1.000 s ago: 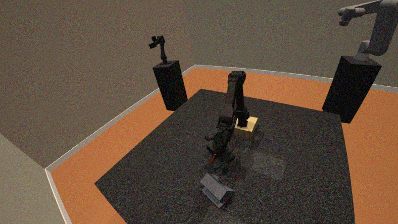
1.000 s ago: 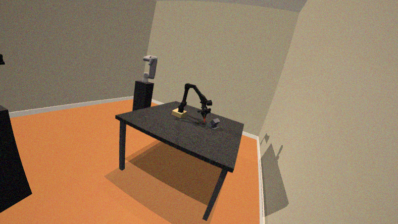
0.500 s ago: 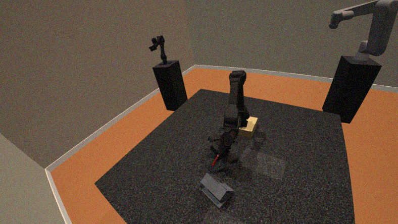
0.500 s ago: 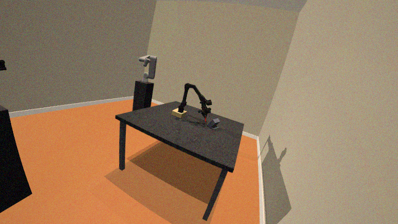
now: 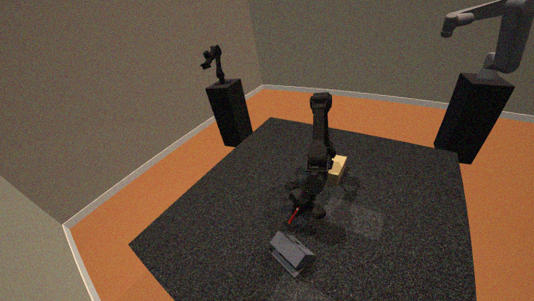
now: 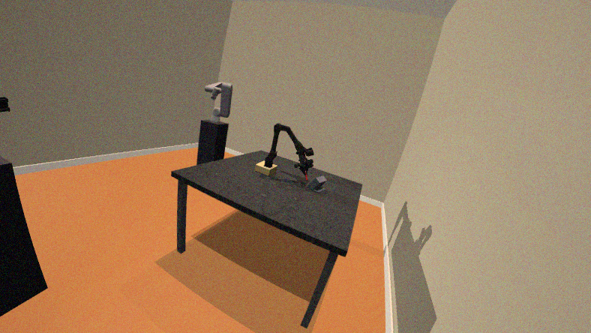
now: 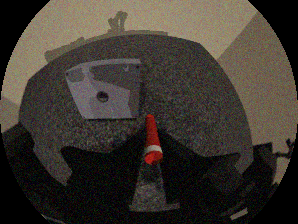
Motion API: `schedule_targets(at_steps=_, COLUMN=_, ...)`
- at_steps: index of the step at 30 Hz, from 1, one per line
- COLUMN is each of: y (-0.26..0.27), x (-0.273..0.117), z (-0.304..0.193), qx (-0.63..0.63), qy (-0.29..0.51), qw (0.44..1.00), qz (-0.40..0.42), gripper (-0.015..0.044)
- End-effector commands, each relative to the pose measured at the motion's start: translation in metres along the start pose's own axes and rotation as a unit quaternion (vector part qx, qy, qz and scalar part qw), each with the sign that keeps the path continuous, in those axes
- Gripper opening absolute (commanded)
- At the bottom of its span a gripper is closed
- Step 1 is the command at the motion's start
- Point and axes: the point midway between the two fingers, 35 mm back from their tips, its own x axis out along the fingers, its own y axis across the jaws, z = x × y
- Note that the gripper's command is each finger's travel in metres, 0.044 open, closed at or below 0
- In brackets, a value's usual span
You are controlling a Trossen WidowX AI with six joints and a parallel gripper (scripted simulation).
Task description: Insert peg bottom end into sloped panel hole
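Note:
A red peg [image 5: 293, 216] [image 6: 306, 177] [image 7: 151, 131] with a white band is held in my gripper [image 5: 298, 207] [image 6: 304, 170] [image 7: 151, 131], which is shut on it. The peg looks round and points down at a tilt, its lower end free above the table and apart from the panel. The grey sloped panel [image 5: 289, 247] [image 6: 319, 181] [image 7: 114, 106] stands in front of the arm. In the wrist view its face shows one dark round hole [image 7: 102, 96], up and left of the peg's far end. The fingertips are dark and partly hidden.
The dark speckled table [image 5: 411, 231] [image 6: 264, 198] bears the arm's yellow base block [image 5: 338, 164] [image 6: 265, 168] behind the gripper. Two other arms stand on black pedestals [image 5: 228, 112] [image 5: 472, 115] beyond the table edge.

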Motion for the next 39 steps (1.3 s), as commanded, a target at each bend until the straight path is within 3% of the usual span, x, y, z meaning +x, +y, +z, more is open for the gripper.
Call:
schedule_targets(at_steps=1, y=0.003, x=-0.003, z=-0.002, qx=0.003, qy=-0.012, qw=1.000, qz=0.003, gripper=0.0000)
schedule_targets(at_steps=39, y=0.037, x=-0.027, z=-0.021, qx=0.041, qy=-0.109, qw=0.992, qz=0.049, gripper=0.0000)
